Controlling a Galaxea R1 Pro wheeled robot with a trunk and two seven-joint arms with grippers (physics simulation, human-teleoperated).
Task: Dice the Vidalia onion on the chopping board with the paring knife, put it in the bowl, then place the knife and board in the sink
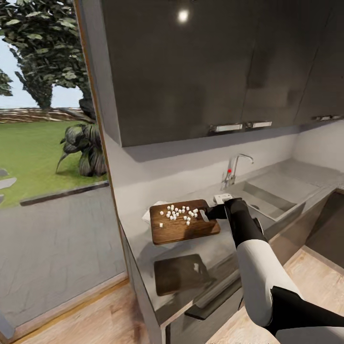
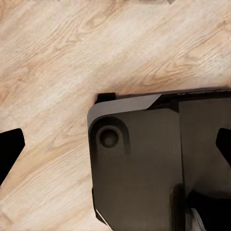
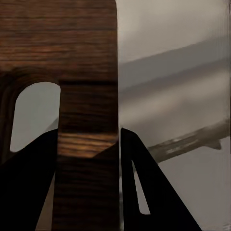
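The right tool [image 1: 210, 213] is clamped on the handle end of the board [image 1: 184, 222], holding it lifted above the desk [image 1: 224, 248] near the desk's left end, a dark reflection lying on the surface beneath it. White diced onion [image 1: 180, 213] sits scattered across the board's top, mostly toward its far edge. A white corner of what is probably the bowl [image 1: 147, 215] peeks out behind the board's left side, toward the wall. The sink [image 1: 272, 200] lies further right along the desk, with its tap [image 1: 235, 168] at the back. In the right wrist view the fingers [image 3: 139, 192] straddle the board's [image 3: 86, 72] handle beside its cut-out. The left tool [image 2: 115, 149] hangs over the wooden floor [image 2: 57, 57], its fingers spread wide and empty. The risk now appears to be spillage: the board is held by one end only, so any tilt or jerk could roll the pieces onto the desk or floor instead of into the bowl, and a slip in the grip could drop the whole board.
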